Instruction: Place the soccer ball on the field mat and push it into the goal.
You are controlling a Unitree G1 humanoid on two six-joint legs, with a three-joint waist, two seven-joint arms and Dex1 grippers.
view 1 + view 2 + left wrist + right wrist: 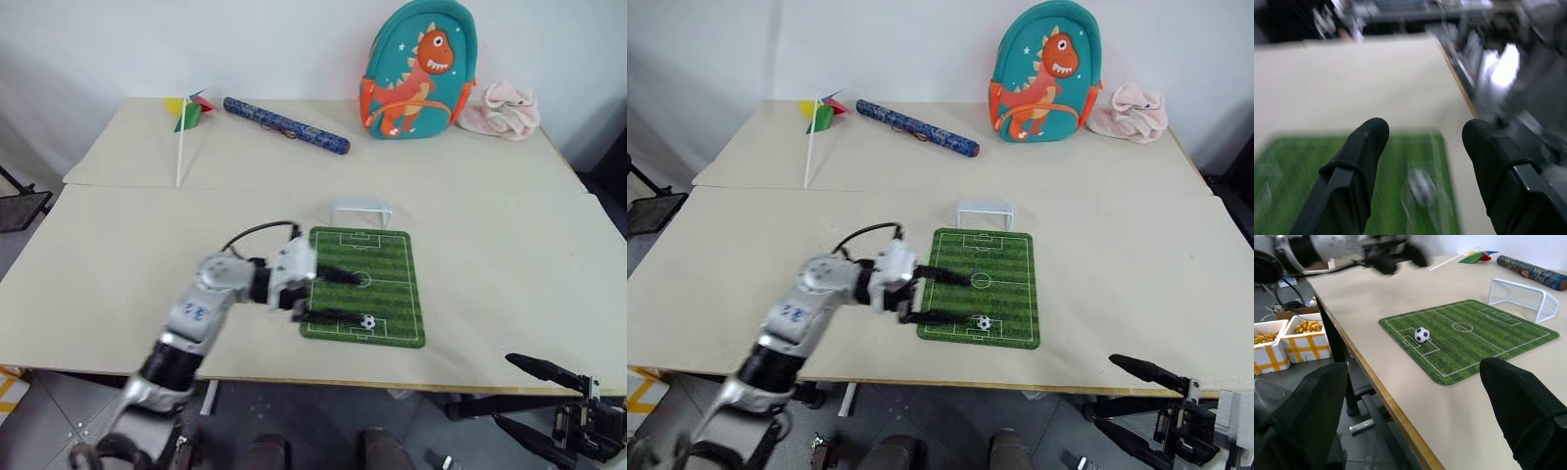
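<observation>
ball (367, 321) lies free on mat (387, 259), near end | left gripper (331, 296) jaws apart, empty, beside it | right gripper (1415, 396) wide, off table | risk: off-centre push rolls ball past goal (361, 210)

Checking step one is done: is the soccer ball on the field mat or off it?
On it. The soccer ball rests on the field mat near its near end, far from the goal.

I see the soccer ball (367, 321), tiny, white with black patches, resting on the field mat (392, 284) near its near end. The green striped mat lies flat on the table, and the small white goal (361, 211) stands at its far edge.
</observation>
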